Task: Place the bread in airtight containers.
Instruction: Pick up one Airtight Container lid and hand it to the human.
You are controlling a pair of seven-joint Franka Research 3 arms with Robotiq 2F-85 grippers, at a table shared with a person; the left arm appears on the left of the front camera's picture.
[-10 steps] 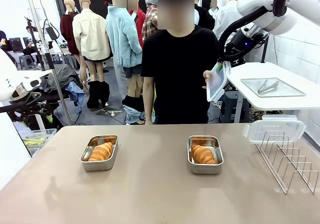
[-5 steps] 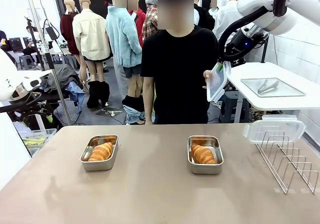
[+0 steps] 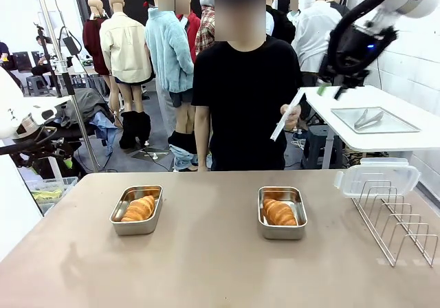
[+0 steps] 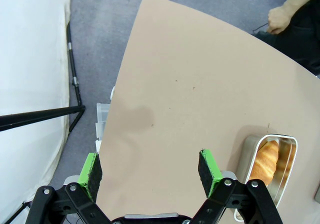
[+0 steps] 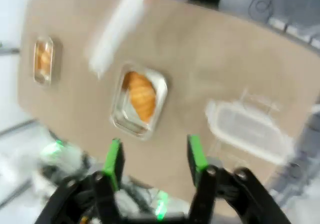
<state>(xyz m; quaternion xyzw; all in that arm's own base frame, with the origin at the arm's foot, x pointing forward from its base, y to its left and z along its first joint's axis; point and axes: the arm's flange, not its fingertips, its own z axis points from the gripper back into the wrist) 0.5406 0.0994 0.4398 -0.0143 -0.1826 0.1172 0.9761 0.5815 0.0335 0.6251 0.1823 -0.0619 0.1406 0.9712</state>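
Both croissants are boxed: one [image 3: 139,207] lies in the steel tin [image 3: 135,228] toward the left edge of the counter [image 3: 206,267], the other [image 3: 279,212] in the tin [image 3: 282,234] right of the middle. Neither tin has its lid on. One translucent lid [image 3: 280,126] is in the person's hand [image 3: 294,117] beyond the far edge, held on a slant. The second lid [image 3: 378,177] rests on the wire rack [image 3: 399,232] at the far right corner. The right gripper [image 5: 155,158] hangs high, just beside the held lid, fingers apart with nothing between them (its wrist view is blurred). The left gripper [image 4: 150,170] hovers over the left edge, fingers wide apart and empty. By my assessment loading is done and sealing is the step in hand. The next move calls for a lid set squarely over a tin's rim and pressed down until it snaps. A slanted approach would probably catch a corner.
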